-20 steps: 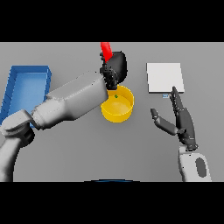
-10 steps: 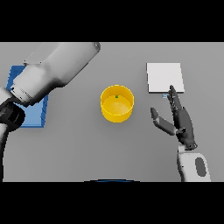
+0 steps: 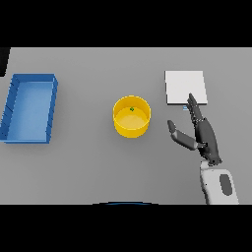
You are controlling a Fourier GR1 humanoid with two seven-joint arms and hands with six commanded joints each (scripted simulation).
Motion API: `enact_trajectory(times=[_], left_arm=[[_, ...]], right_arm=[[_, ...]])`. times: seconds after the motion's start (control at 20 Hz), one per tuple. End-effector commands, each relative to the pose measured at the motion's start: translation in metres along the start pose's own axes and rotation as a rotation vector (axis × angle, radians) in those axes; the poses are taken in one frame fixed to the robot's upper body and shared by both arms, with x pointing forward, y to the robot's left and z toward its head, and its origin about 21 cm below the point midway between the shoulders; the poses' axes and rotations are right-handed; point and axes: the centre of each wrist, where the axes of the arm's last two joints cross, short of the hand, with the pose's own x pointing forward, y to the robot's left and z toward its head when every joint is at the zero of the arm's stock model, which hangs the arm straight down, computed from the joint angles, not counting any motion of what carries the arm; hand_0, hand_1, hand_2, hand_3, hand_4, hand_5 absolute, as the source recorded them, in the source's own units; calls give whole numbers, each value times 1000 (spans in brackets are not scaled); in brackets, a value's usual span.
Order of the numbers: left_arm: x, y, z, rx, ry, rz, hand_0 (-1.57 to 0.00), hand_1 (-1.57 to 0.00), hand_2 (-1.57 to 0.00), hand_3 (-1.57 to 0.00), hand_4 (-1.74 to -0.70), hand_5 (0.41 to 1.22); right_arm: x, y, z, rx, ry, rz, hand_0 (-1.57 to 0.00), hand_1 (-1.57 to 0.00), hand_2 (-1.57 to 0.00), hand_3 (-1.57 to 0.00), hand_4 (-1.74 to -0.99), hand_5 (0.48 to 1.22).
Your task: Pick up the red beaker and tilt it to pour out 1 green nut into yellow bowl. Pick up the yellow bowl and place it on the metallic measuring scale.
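Observation:
The yellow bowl [image 3: 131, 118] stands upright in the middle of the table with one small green nut [image 3: 131, 109] inside it. The metallic scale [image 3: 185, 87], a flat pale square, lies to the bowl's right and further back. My right hand [image 3: 203, 134] hovers open to the right of the bowl, just in front of the scale, thumb spread toward the bowl and touching nothing. At the far-left edge only a dark sliver of my left hand [image 3: 3, 61] shows. The red beaker is out of sight.
A blue rectangular tray [image 3: 29, 109] sits at the left side of the table, with nothing visible in it.
My left arm has swung away from above the bowl to the left and almost out of view, taking the red beaker with it. The bowl and right hand have stayed put.

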Motion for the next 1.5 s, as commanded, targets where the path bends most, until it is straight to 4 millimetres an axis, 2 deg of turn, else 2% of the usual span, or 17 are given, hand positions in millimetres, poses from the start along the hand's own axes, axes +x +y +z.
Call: enact_trajectory(times=[0.0, 0.05, 0.1, 0.25, 0.35, 0.4, 0.45, 0.5, 0.55, 0.6, 0.8, 0.85, 1.15, 1.25, 1.3, 1.4, 1.45], left_arm=[[-12, -7, -1, 13, 23, 66, -1571, -1560, -1560, -1400, -1707, 1220], [-25, -10, -1, 18, 56, 137, -1571, -1563, -1562, -1403, -1714, 1220], [-40, -22, -1, 13, 113, 215, -1571, -1564, -1564, -1437, -1719, 1220], [-65, -53, 0, 6, 248, 330, -1571, -1568, -1567, -1406, -1730, 1221], [-83, -84, 2, -42, 325, 387, -1571, -1569, -1569, -1465, -1734, 1221], [-90, -99, 4, -66, 368, 442, -1571, -1569, -1569, -1486, -1735, 1221], [-93, -114, 5, -93, 407, 480, -1571, -1570, -1569, -1503, -1736, 1221], [-100, -129, 8, -103, 426, 520, -1571, -1570, -1570, -1437, -1737, 1221], [-103, -140, 11, -128, 467, 545, -1571, -1570, -1570, -1464, -1738, 1221], [-106, -155, 14, -139, 491, 590, -1571, -1570, -1570, -1418, -1739, 1221], [-119, -199, 30, -167, 595, 695, -1571, -1571, -1571, -1508, -1740, 1221], [-121, -205, 34, -163, 607, 697, -1571, -1571, -1571, -1521, -1740, 1221], [-121, -226, 67, -131, 588, 734, -1571, -1571, -1571, -1340, -1738, 1221], [-111, -229, 75, -124, 604, 749, -1571, -1571, -1571, -1319, -1737, 1146], [-108, -233, 79, -133, 603, 755, -1571, -1571, -1571, -1369, -1682, 1106], [-110, -237, 89, -150, 586, 753, -1571, -1571, -1571, -1442, -1588, 962], [-109, -239, 94, -164, 575, 763, -1571, -1571, -1571, -1273, -1502, 896]], right_arm=[[2, 1, 0, 1, -20, 17, 1, 1, 1, 1, -1304, 653], [1, 0, -1, -2, 3, 13, 1, 1, 1, 1, -1301, 652], [1, 3, -2, -3, 10, 12, 1, 1, 1, 1, -1298, 651], [2, 6, -2, -6, 17, -9, 1, 1, 1, 1, -1276, 651], [2, 10, -4, 7, 29, -28, 1, 1, 1, 1, -1275, 656], [2, 6, -3, 7, 25, -15, 1, 1, 1, 1, -1278, 659], [1, 4, -1, 6, 19, -4, 1, 1, 1, 1, -1285, 663], [0, -1, -2, 4, 20, 13, 1, 1, 1, 1, -1293, 667], [-1, 1, 0, 8, 13, 7, 1, 1, 1, 1, -1302, 671], [-3, 0, -1, 10, 14, 13, 1, 1, 1, 1, -1307, 677], [-4, 1, 4, 20, 6, 17, 1, 1, 1, 1, -1304, 700], [-5, -1, 2, 20, 23, 22, 1, 1, 1, 1, -1304, 707], [-5, 3, 3, 18, 12, 35, 1, 1, 1, 1, -1327, 724], [-3, 0, 1, 21, 16, 34, 1, 1, 1, 1, -1335, 725], [-4, 3, 1, 21, 17, 31, 1, 1, 1, 1, -1336, 727], [-4, 2, -1, 20, 17, 39, 1, 1, 1, 1, -1326, 728], [-4, 4, 0, 25, 7, 36, 1, 1, 1, 1, -1326, 730]])
